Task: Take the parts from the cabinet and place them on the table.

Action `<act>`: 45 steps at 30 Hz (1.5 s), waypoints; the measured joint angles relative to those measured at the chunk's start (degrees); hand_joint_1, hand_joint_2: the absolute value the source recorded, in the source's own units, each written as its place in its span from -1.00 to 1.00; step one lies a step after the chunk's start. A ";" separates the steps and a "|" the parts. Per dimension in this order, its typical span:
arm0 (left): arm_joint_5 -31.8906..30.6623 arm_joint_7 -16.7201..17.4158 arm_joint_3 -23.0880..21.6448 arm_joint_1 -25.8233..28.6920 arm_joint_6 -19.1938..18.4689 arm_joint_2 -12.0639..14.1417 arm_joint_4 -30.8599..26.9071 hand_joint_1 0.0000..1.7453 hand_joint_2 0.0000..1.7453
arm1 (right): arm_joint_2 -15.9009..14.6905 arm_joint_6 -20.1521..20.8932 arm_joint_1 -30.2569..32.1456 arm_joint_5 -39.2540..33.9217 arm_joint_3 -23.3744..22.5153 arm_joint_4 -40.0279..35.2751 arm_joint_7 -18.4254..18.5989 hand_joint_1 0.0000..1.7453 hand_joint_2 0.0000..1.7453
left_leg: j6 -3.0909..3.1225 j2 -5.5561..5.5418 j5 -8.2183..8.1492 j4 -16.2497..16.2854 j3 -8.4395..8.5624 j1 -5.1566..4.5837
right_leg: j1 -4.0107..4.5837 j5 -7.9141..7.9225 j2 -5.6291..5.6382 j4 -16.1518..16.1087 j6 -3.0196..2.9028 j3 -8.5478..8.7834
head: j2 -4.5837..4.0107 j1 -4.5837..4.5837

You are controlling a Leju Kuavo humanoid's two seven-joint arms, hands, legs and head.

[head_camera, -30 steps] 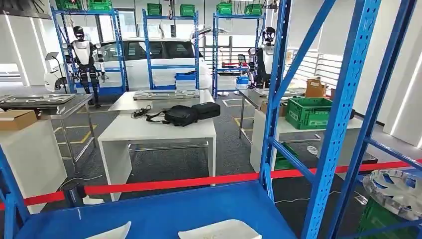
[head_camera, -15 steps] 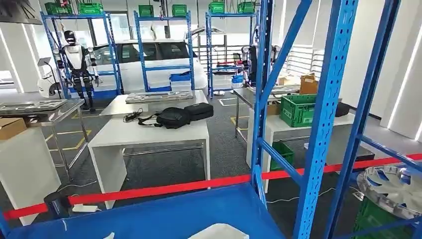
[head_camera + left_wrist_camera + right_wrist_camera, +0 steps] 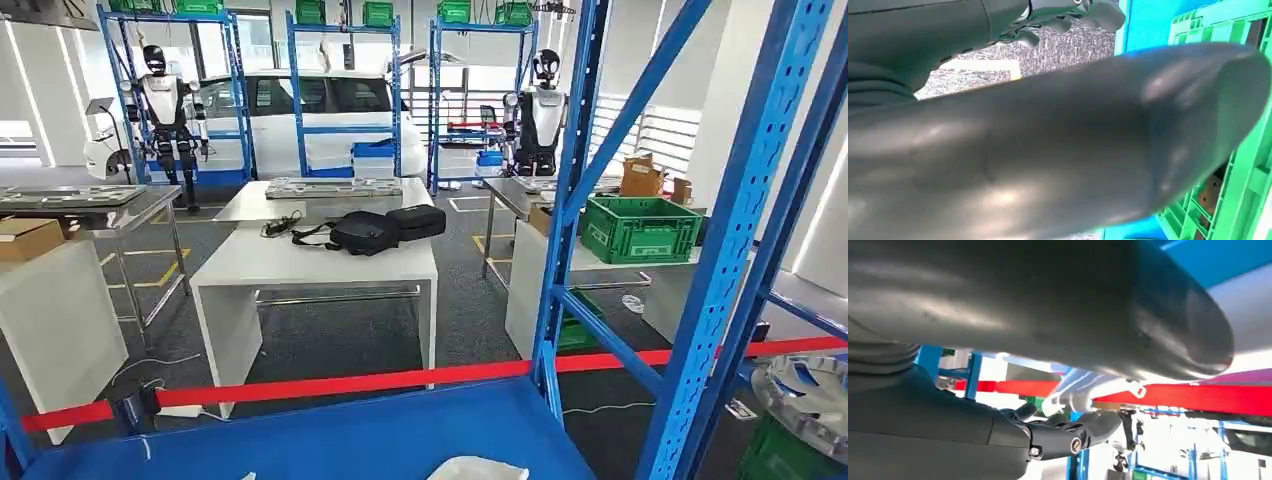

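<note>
**Mia:** Head view looks over a blue shelf [image 3: 330, 440] of the cabinet [image 3: 720, 250]. A white part [image 3: 478, 468] lies on it, right at the near edge. A red tape [image 3: 350, 383] runs behind the shelf.

**Ben:** Where is the worktop?

**Mia:** A white worktop [image 3: 300, 262] stands past the tape, with a black bag [image 3: 365, 231] on it.

**Ben:** And the hands?

**Mia:** The left hand [image 3: 1068, 17] has its fingers bent a little with nothing in them, near a green crate [image 3: 1243, 150]. The right hand [image 3: 1068, 432] is up by something silver [image 3: 1083, 387]. I cannot tell if it holds it.
</note>
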 joint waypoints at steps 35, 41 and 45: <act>1.75 -1.68 0.00 0.58 -1.60 -0.33 0.13 -1.00 -1.00 | -0.37 1.92 -5.98 4.87 0.55 -0.02 0.37 -1.00 -1.00 | -1.06 0.04 2.86 -0.22 -2.99 0.31 | 0.06 -1.47 0.04 -8.03 0.16 7.63 | 0.00 0.00; 1.75 -1.68 0.00 0.64 -1.60 -0.33 0.13 -1.00 -1.00 | -0.37 1.95 -5.98 4.87 0.55 -0.02 0.35 -1.00 -1.00 | -1.16 0.05 2.98 -0.29 -2.89 0.37 | 0.13 -1.46 0.03 -7.86 0.15 7.61 | 0.00 0.00; 1.75 -1.68 0.00 0.66 -1.60 -0.33 0.13 -1.00 -1.00 | -0.37 1.95 -5.99 4.87 0.57 -0.02 0.35 -1.00 -1.00 | -1.21 0.05 3.02 -0.32 -2.85 0.43 | 0.18 -1.47 0.03 -7.81 0.14 7.61 | 0.00 0.00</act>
